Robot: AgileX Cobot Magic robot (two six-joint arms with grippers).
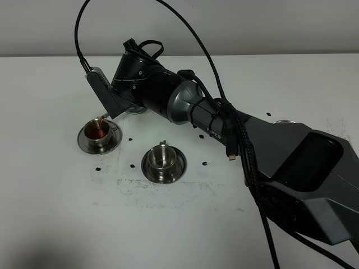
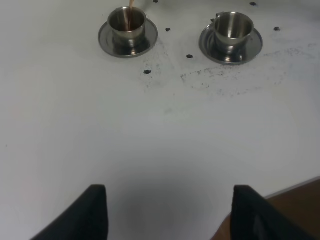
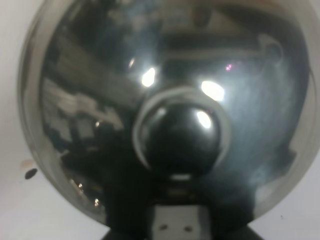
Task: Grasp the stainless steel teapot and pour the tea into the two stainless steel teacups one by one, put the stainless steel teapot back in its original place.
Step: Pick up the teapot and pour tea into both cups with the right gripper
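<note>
My right gripper reaches across to the left and is shut on the stainless steel teapot, which is tilted. In the exterior high view the arm hides most of the pot. In the right wrist view its shiny lid and knob fill the frame. A thin stream of reddish-brown tea falls into the left teacup, which stands on its saucer. This cup also shows in the left wrist view. The second teacup stands on its saucer to the right, with no tea visible in it. My left gripper is open and empty, well in front of both cups.
The white table carries small black specks and smudges around the cups. Black cables run over the right arm. A small round metal rim shows behind that arm. The table's edge and brown floor lie near my left gripper.
</note>
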